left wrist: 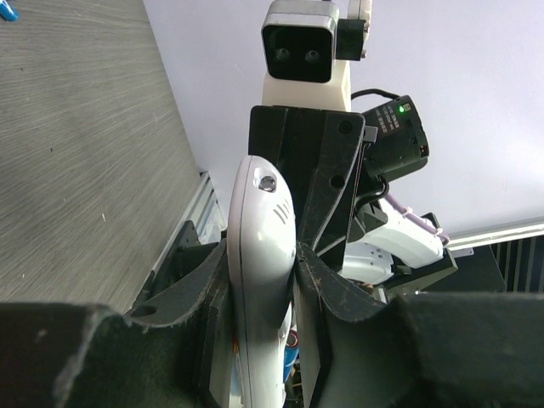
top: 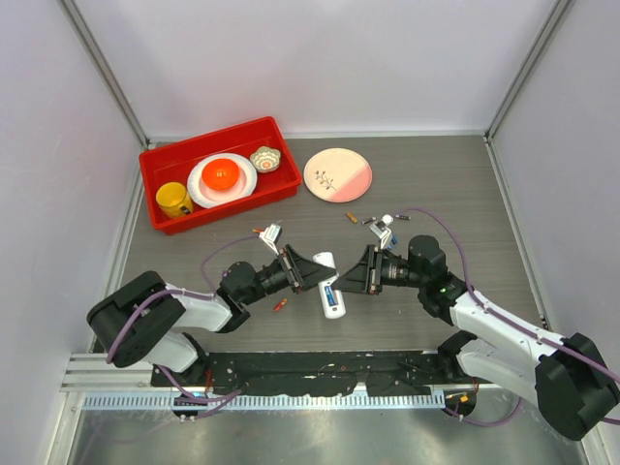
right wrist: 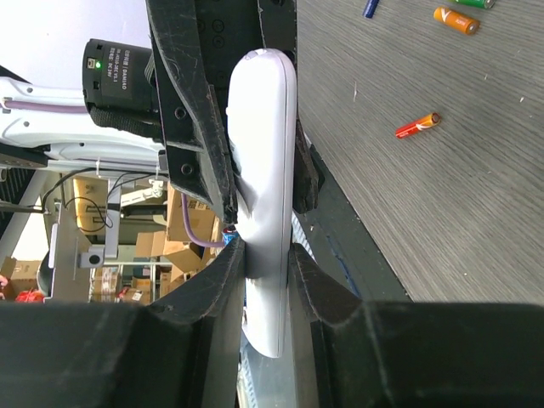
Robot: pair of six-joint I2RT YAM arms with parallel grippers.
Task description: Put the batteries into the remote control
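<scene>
The slim white remote (top: 328, 284) is pinched at mid-length from both sides, with blue showing on its upturned face. An orange-red battery (top: 280, 305) lies near its left; more batteries (top: 352, 216) are scattered beyond.

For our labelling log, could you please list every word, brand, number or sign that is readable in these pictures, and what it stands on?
"DAMIAO" (likely; small, sideways): black motor housing, right wrist view.
Finer print beside it: too small to read.
Print on the motor module, left wrist view: blurred.
Print on the orange-red battery: too small to read.
Remote control: no text shows.
</scene>
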